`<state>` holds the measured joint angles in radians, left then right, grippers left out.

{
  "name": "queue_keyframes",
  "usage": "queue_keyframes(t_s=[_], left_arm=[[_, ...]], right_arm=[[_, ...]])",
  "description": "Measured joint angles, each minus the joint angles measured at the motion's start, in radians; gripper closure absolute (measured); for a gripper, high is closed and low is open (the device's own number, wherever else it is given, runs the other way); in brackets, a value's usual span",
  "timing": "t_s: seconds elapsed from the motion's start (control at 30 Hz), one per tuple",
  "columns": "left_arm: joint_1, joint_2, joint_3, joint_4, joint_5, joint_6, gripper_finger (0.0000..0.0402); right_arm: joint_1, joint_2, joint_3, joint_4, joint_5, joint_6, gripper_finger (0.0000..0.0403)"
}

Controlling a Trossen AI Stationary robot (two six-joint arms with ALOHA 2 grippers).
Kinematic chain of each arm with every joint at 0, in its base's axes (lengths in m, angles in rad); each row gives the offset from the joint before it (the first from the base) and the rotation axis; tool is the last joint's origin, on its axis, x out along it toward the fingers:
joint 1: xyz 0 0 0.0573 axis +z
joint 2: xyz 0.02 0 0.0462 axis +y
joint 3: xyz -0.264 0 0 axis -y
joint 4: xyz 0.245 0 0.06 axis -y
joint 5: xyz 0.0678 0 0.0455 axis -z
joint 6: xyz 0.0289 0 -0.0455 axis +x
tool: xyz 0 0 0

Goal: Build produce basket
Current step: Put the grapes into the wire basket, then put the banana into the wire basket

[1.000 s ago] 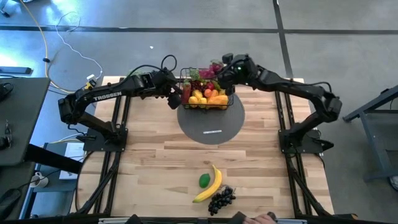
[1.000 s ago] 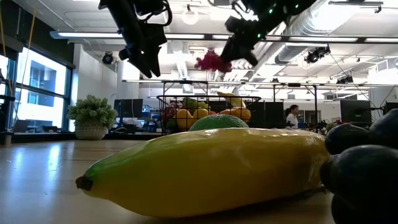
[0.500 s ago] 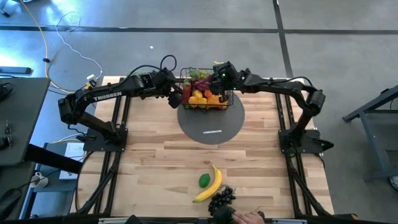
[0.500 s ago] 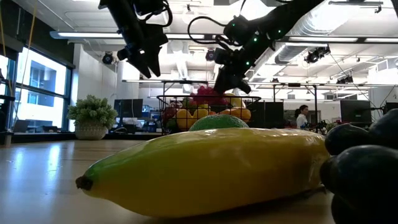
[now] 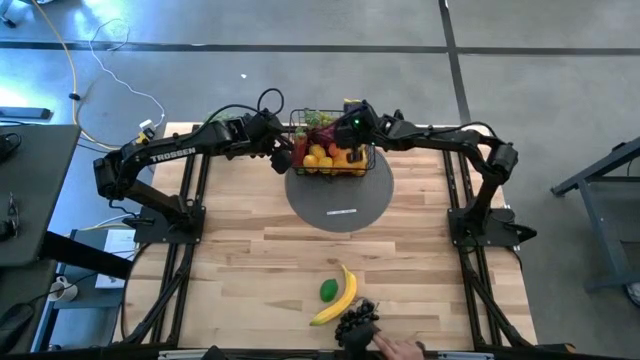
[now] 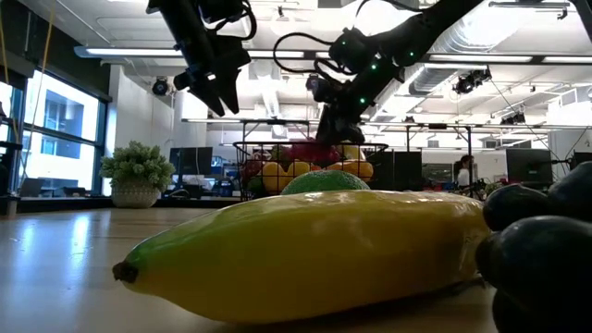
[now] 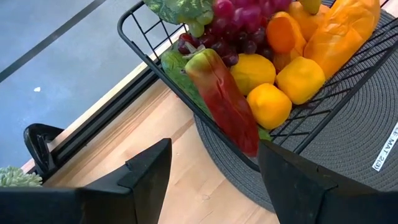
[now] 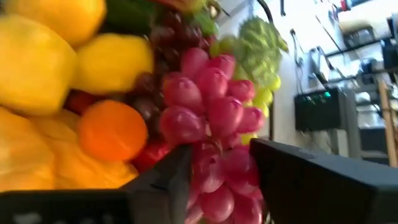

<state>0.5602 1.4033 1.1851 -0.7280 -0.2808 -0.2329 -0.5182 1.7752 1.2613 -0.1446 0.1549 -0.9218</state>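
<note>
Basket (image 5: 330, 150) sitting heaped with produce on the grey round mat (image 5: 340, 200), at the surface's far edge.
Lemons (image 7: 300, 79), oranges (image 7: 268, 106), a red pepper (image 7: 224, 99) and pink grapes (image 8: 211, 118) are filling it. The right gripper (image 5: 345, 125) is hanging over the grapes, fingers parted around them; the left gripper (image 5: 280, 152) is waiting just beside, fingers wide, gripping nothing.

The black wire basket (image 5: 330, 150) holds yellow lemons (image 7: 300, 79), an orange (image 8: 112, 130) and pinkish-purple grapes (image 8: 208, 118). Near the front edge of the pale striped wooden table (image 5: 250, 260) lie a yellow banana (image 5: 338, 297) and black grapes (image 5: 355, 320).
</note>
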Motion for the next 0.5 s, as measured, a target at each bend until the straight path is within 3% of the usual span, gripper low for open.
queue_keyframes(t_s=[0.2, 0.37, 0.5], left_arm=[[0.000, 0.000, 0.000, 0.000, 0.003, 0.000, 0.0174], [0.000, 0.000, 0.000, 0.000, 0.004, 0.000, 0.0174], [0.000, 0.000, 0.000, 0.000, 0.004, 0.000, 0.0174]], right_arm=[[0.007, -0.003, 0.000, -0.039, 0.095, 0.020, 0.0212], [0.010, -0.029, 0.000, -0.121, -0.024, 0.131, 0.0207], [0.005, -0.044, 0.000, -0.128, -0.035, 0.208, 0.0206]])
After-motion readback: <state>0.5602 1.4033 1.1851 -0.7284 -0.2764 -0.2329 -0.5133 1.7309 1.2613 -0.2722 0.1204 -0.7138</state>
